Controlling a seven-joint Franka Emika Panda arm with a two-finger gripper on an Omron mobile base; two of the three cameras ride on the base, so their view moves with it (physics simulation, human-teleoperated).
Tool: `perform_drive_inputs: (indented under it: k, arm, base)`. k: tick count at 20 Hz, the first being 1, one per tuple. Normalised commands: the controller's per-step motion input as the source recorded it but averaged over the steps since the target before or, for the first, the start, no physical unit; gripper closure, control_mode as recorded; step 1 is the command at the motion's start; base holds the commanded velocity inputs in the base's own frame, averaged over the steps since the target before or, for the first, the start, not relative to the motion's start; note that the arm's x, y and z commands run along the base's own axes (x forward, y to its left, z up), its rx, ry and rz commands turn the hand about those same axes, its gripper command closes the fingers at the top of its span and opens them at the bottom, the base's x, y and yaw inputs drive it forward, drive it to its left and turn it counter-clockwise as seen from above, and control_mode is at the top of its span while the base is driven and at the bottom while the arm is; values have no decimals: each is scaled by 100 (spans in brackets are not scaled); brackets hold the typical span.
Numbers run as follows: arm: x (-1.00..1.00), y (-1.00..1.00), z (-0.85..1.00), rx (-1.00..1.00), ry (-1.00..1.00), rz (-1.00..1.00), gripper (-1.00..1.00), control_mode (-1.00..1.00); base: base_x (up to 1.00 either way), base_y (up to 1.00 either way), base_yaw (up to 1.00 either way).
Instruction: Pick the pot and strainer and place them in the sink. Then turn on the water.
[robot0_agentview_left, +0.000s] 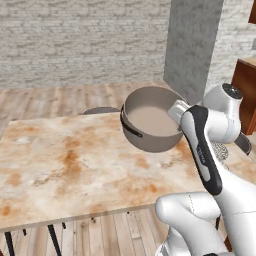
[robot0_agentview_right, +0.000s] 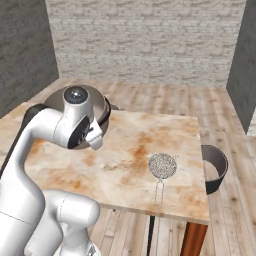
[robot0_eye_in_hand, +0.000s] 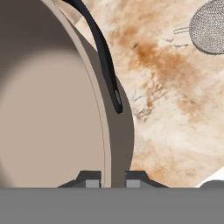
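One pot (robot0_agentview_left: 150, 120) and one strainer (robot0_agentview_right: 162, 165) are above or on one table (robot0_agentview_left: 60, 165). Dark tub chairs stand beside the table.

White glossy arm (robot0_agentview_left: 220, 195), rounded bulbous segments. Black band (robot0_agentview_left: 204, 150) curving along forearm link (matte, dark). Round grey joint cap (robot0_agentview_right: 75, 95) with dark centre disc. Pincer (robot0_eye_in_hand: 113, 180): two small dark tips, grey pads.

taupe pot (robot0_agentview_left: 150, 122), silver mesh strainer (robot0_agentview_right: 162, 165)
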Motion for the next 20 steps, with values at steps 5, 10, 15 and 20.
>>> perform_drive_inputs:
  k: [5, 10, 15, 20]
  arm:
    - [0, 0, 36, 0, 0, 0, 100, -100]
    - [0, 0, 28, 0, 0, 0, 100, -100]
    - [-6, -1, 16, 0, 0, 1, 100, -100]
    - [-3, -1, 3, 0, 0, 0, 100, 100]
  base:
    - [0, 0, 0]
    - [0, 0, 0]
    - [0, 0, 0]
    - [-4, -1, 0]
